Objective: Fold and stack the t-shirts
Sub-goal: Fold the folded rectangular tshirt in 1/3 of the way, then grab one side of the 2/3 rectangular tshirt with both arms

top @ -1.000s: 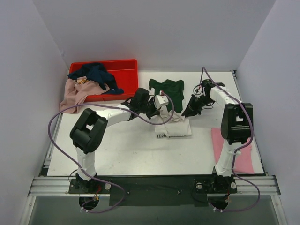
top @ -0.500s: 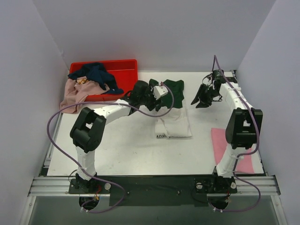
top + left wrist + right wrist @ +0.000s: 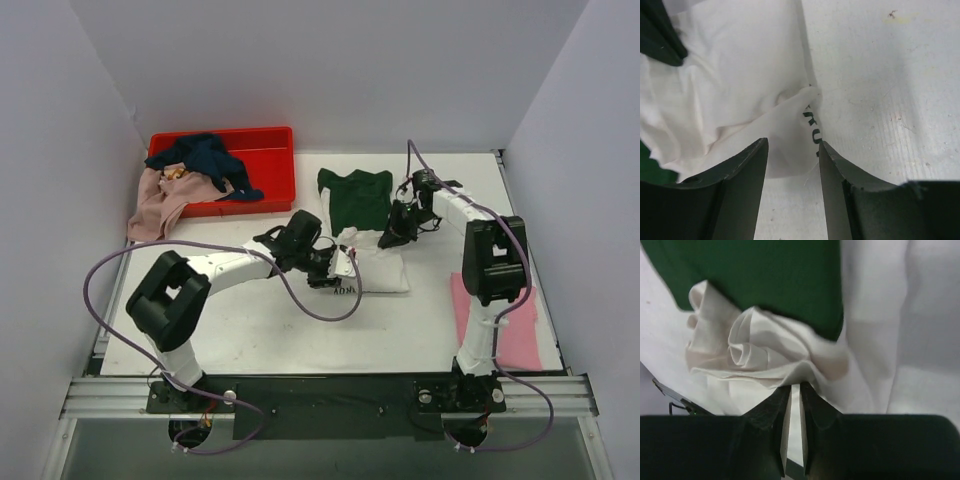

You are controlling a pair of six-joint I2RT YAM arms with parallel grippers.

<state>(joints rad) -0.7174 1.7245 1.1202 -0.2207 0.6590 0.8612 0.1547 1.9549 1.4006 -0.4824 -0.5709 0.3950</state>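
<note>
The white t-shirt [image 3: 730, 90] is soft, creased matt cloth on a scuffed, matt table [image 3: 890, 75].

Lettering [image 3: 812, 127] on white t-shirt [image 3: 725, 80] partly folded under.

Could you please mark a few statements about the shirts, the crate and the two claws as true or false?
1. The right claw pinches white cloth of the white-and-green t-shirt. True.
2. The left claw is fully closed. False: its fingers stand apart, with the shirt's white edge between them.
3. A navy garment and a dusty pink garment are heaped in the red crate, the pink one spilling over its side. True.
4. The bright pink t-shirt lies in the crate. False: it lies flat on the table, at its right near side.
</note>
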